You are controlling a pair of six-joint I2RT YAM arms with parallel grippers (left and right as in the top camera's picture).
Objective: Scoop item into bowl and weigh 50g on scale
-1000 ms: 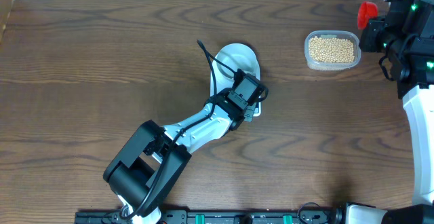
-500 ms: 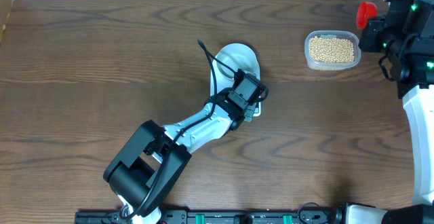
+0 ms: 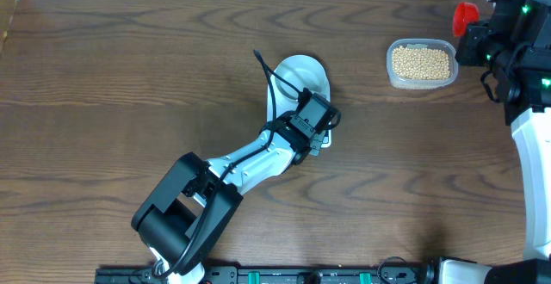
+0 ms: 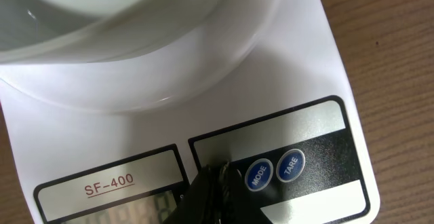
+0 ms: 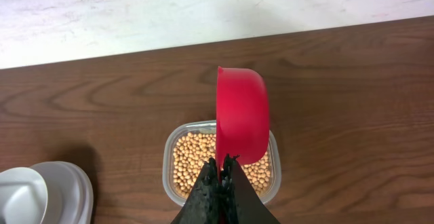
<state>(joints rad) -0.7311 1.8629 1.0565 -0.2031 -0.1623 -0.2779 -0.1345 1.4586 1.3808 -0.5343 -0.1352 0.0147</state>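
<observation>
Hundreds of small, hard beans (image 5: 193, 163), likely to roll and best scooped, not pinched, fill the tub (image 5: 167, 173) near the red scoop (image 5: 241, 123) clamped in the right gripper (image 5: 222, 166); the left gripper (image 4: 220, 173), shut and empty, sits at the scale (image 4: 325, 81) bearing the bowl (image 4: 135, 47)

1. The scale (image 3: 325, 84) lies near the middle of the worktop (image 3: 129, 77).
2. The bowl (image 4: 135, 47) sits on the scale's rear part.
3. The closed left claw (image 4: 220, 166) is over the scale's front panel, just left of the MODE button (image 4: 259, 174), with the TARE button (image 4: 291, 165) further right.
4. The tub (image 3: 421, 84) stands well apart to the scale's right, slightly further back.
5. The beans (image 3: 421, 62) lie in the tub.
6. The scoop (image 5: 241, 122) is gripped at the tips of the right claw (image 5: 224, 163), by the tub's far right corner.
</observation>
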